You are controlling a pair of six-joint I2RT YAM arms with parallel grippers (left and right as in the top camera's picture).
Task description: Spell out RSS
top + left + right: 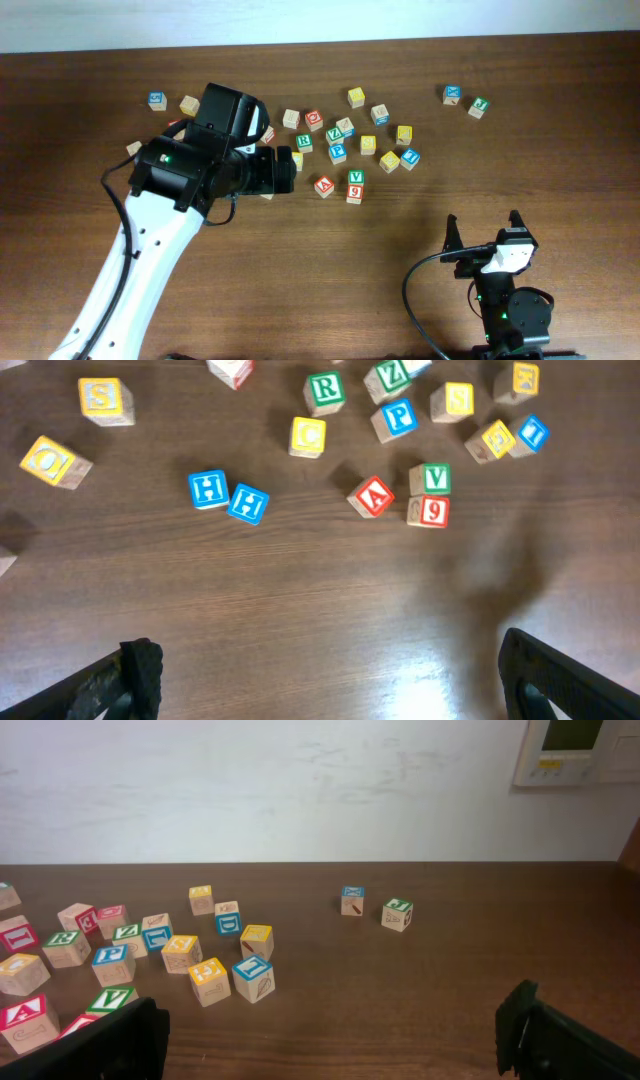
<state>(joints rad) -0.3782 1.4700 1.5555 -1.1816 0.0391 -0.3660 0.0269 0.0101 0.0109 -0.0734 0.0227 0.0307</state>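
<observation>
The green-and-white R cube (324, 390) lies in the cluster at the top of the left wrist view; it also shows in the overhead view (304, 142) and the right wrist view (65, 945). One yellow S cube (458, 400) sits right of the blue P cube (397, 418), and shows in the overhead view (368, 145). A second yellow S cube (100, 398) lies apart at the top left; my arm hides it in the overhead view. My left gripper (330, 695) (290, 165) is open and empty above bare table, short of the cubes. My right gripper (330, 1035) (483, 232) is open and empty at the front right.
Other cubes lie scattered: two blue H cubes (228, 496), a yellow C (308, 435), a red A (372, 495), a green V (432, 478) above a red 9 (430, 510). Two cubes (465, 101) sit apart at the back right. A white wall borders the far edge.
</observation>
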